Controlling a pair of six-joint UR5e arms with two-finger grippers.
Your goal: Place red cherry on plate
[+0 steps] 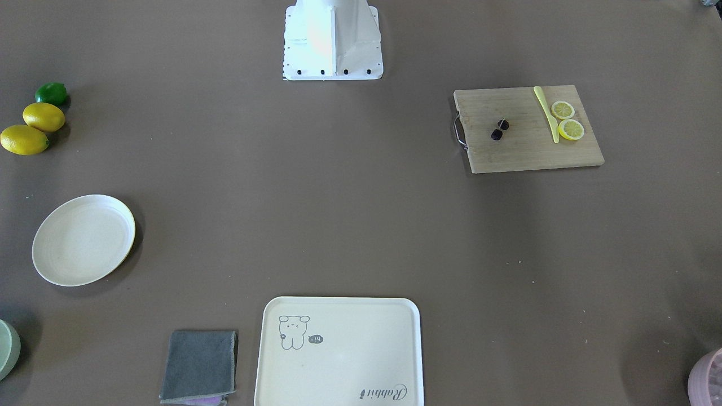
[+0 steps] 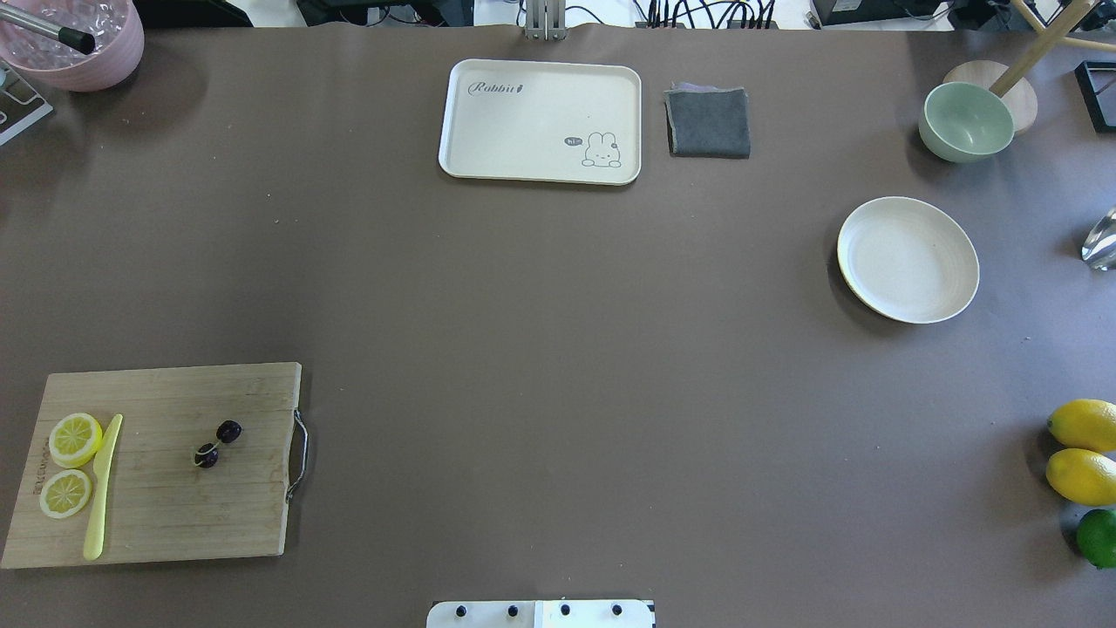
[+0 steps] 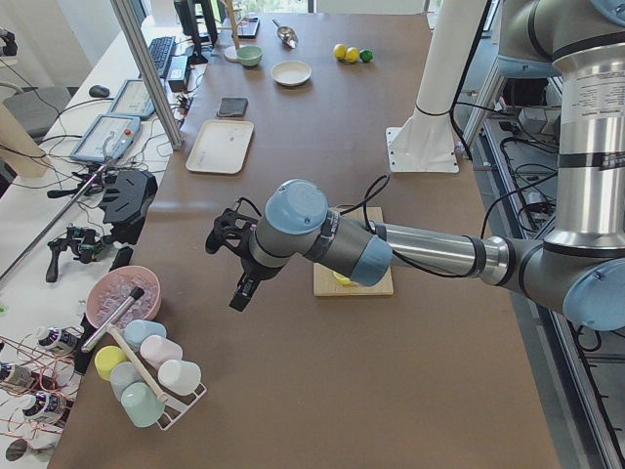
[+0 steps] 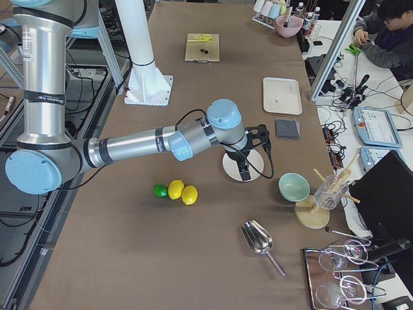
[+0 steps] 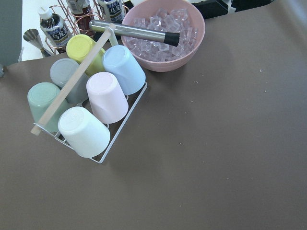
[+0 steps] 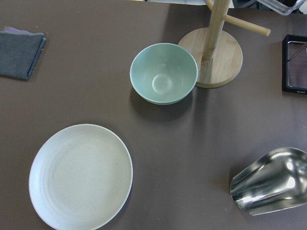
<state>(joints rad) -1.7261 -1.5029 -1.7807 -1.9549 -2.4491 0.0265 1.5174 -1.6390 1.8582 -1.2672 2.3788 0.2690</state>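
The red cherry, a pair of tiny dark fruits joined by a stem, lies on a wooden cutting board at the near left of the table, also seen from the front. The round cream plate sits empty at the far right, and it shows in the right wrist view. My left gripper hangs above the table's left end, well away from the board. My right gripper hovers past the plate, toward the table's right end. Both show only in the side views, and they are open.
Lemon slices and a yellow knife share the board. A cream tray, grey cloth, green bowl, lemons, a lime, a metal scoop, a cup rack and an ice bowl stand around. A person sits beside the table.
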